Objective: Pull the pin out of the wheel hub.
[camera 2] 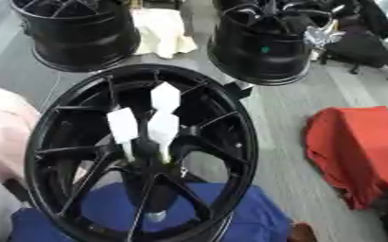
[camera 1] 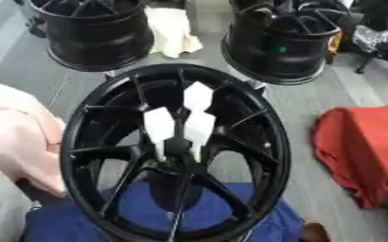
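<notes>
A large black spoked wheel hub (camera 1: 90,113) stands tilted towards me in the middle of both views, resting on a blue cloth (camera 1: 239,210). Three white, wedge-topped pins stick out of its centre: one higher up (camera 1: 198,97), one on the left (camera 1: 158,125) and one on the right (camera 1: 200,128). A blurred pale pink shape (camera 1: 15,137), like a sleeve or cloth, lies against the wheel's left rim. Neither of my hands shows in either view.
Two more black wheels stand at the back, left (camera 1: 94,33) and right (camera 1: 280,47), with a cream cloth (camera 1: 174,30) between them. A red cloth (camera 1: 363,146) lies on the grey floor to the right.
</notes>
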`<state>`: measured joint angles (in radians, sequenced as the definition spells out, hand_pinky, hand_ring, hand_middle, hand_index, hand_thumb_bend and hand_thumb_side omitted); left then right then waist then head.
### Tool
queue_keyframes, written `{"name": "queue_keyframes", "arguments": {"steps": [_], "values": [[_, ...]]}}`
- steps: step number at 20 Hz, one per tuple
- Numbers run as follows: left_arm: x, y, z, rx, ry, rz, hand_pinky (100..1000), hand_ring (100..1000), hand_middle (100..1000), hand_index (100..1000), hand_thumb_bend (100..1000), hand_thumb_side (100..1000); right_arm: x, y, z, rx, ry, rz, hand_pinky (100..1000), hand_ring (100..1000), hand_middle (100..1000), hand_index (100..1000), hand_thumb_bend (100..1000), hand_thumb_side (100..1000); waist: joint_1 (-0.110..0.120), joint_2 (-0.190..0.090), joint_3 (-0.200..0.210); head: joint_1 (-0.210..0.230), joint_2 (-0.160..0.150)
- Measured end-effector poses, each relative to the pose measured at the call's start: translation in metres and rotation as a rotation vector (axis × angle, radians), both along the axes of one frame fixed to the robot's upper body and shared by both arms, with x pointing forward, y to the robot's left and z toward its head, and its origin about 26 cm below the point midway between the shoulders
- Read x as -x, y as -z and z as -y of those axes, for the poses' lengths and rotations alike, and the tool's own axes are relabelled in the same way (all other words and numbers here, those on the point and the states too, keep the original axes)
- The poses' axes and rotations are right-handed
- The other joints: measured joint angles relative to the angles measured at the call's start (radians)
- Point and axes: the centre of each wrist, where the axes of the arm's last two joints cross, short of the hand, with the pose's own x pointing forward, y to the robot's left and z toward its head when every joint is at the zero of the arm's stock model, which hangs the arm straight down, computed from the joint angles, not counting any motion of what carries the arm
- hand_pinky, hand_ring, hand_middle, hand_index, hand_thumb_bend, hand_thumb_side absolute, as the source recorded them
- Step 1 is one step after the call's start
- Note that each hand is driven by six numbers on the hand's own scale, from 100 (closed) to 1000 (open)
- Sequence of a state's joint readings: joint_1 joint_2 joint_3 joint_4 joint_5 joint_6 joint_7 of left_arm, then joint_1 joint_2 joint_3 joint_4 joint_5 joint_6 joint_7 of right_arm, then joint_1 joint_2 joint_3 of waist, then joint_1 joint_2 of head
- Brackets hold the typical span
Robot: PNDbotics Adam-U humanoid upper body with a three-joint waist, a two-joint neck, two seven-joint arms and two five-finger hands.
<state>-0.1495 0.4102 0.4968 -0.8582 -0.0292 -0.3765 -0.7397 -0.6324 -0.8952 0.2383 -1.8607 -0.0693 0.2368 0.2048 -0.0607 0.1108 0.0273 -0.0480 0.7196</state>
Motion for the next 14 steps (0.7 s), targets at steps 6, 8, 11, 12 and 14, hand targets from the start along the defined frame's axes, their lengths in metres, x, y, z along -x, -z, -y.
{"name": "queue_keyframes", "arguments": {"steps": [6,8,11,12,14], "values": [[-0.001,-0.003,-0.002,-0.009,0.008,-0.005,771,716,673,829,348,734,-0.001,-0.022,-0.037,0.170,-0.185,-0.131,792,827,855,938,471,375,-0.004,0.000,0.007,-0.004,0.000],[-0.002,-0.004,-0.002,-0.009,0.010,-0.005,771,716,673,829,348,734,-0.005,-0.024,-0.046,0.199,-0.217,-0.153,793,829,857,939,466,361,-0.004,0.000,0.010,-0.007,0.000],[-0.002,-0.005,-0.002,-0.010,0.013,-0.003,772,716,673,829,347,735,-0.015,-0.024,-0.059,0.228,-0.252,-0.179,798,840,864,944,453,354,-0.005,0.001,0.013,-0.008,0.000],[-0.003,-0.005,-0.002,-0.010,0.013,-0.003,772,716,673,829,347,735,-0.019,-0.023,-0.063,0.238,-0.262,-0.189,800,844,865,946,453,355,-0.005,0.001,0.014,-0.008,0.000],[-0.003,-0.005,-0.001,-0.010,0.014,-0.003,772,716,674,829,346,735,-0.028,-0.021,-0.072,0.258,-0.280,-0.208,803,849,869,948,449,341,-0.005,0.002,0.015,-0.012,0.000]]}}
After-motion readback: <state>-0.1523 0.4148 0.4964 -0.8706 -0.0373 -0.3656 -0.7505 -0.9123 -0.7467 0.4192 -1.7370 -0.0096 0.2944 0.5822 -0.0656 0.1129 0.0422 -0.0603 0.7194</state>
